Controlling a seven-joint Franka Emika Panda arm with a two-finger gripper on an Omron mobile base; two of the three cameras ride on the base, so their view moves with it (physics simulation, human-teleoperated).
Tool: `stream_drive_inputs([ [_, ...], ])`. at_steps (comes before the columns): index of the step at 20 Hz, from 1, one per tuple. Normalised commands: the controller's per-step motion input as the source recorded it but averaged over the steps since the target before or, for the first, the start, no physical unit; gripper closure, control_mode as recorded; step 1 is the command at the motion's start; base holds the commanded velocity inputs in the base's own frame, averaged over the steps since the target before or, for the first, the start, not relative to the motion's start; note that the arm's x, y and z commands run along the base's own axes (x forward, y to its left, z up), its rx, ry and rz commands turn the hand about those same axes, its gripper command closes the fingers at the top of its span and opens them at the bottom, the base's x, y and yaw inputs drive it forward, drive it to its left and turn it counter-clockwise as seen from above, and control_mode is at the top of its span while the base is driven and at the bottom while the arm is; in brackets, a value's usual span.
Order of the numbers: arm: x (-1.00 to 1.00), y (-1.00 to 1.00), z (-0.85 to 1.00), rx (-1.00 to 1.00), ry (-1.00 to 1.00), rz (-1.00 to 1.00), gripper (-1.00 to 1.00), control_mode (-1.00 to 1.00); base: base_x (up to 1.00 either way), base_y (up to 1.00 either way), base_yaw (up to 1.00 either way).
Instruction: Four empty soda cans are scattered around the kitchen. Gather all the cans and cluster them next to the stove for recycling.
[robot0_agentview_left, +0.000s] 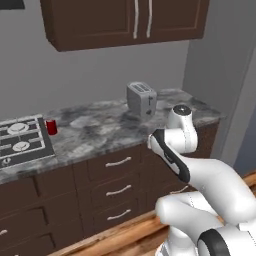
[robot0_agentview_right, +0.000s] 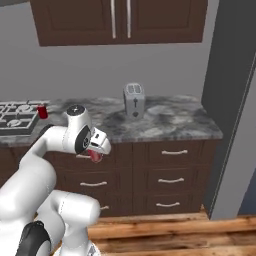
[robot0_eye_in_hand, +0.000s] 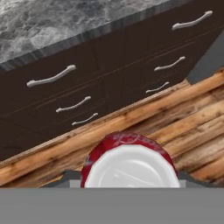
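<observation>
Wooden floor lies below folded arm's tool, seemingly gripping soda can.

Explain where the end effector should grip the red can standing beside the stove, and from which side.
Grip the soda can across its round side wall, at mid-height. It stands upright on the counter, close by the stove. Probably come from the counter's front or from above, since the stove flanks one side.
</observation>
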Motion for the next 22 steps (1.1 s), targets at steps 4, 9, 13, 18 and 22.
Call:
stream_drive_inputs([
  [4,0.00,0.00,0.00,0.00,0.00,0.00,1.00,1.00,0.42,1.00,0.05],
  [9,0.00,0.00,0.00,0.00,0.00,0.00,1.00,1.00,0.49,0.99,0.05],
  [13,0.00,0.00,0.00,0.00,0.00,0.00,1.00,1.00,0.66,0.66,0.00],
  [18,0.00,0.00,0.00,0.00,0.00,0.00,1.00,1.00,0.33,0.36,0.00],
  [22,0.00,0.00,0.00,0.00,0.00,0.00,1.00,1.00,0.00,0.02,0.00],
])
